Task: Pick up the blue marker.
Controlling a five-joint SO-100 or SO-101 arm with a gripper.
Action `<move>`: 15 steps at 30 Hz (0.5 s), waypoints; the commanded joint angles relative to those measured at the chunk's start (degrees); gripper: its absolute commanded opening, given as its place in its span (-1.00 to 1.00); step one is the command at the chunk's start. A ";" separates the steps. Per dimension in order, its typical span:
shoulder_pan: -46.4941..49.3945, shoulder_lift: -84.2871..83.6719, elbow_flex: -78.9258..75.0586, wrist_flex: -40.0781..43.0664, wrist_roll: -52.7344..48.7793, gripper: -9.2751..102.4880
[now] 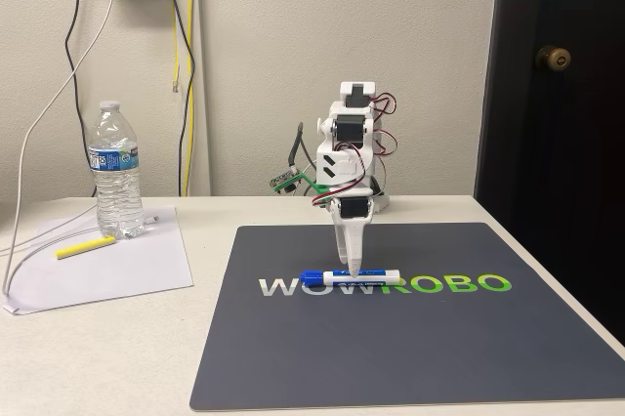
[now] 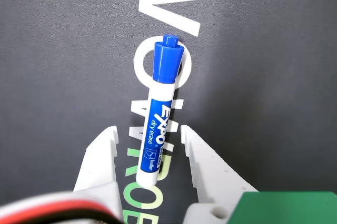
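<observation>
Slim glossy blue marker (image 2: 158, 129), matte dark mat (image 2: 274, 77), white gripper (image 2: 150, 137) straddling barrel

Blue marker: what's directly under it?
The blue marker lies on the dark mat, across its printed white and green lettering. The barrel covers parts of several letters. The gripper straddles it, jaws open, with gaps on both sides.
</observation>
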 commanded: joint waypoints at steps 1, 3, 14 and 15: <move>0.09 0.26 -2.64 0.88 0.53 -0.32; -0.18 -0.44 -2.64 1.23 0.26 -0.32; -0.18 -2.29 -2.64 1.32 0.79 -0.36; -0.26 -2.37 -2.64 1.23 0.97 -0.37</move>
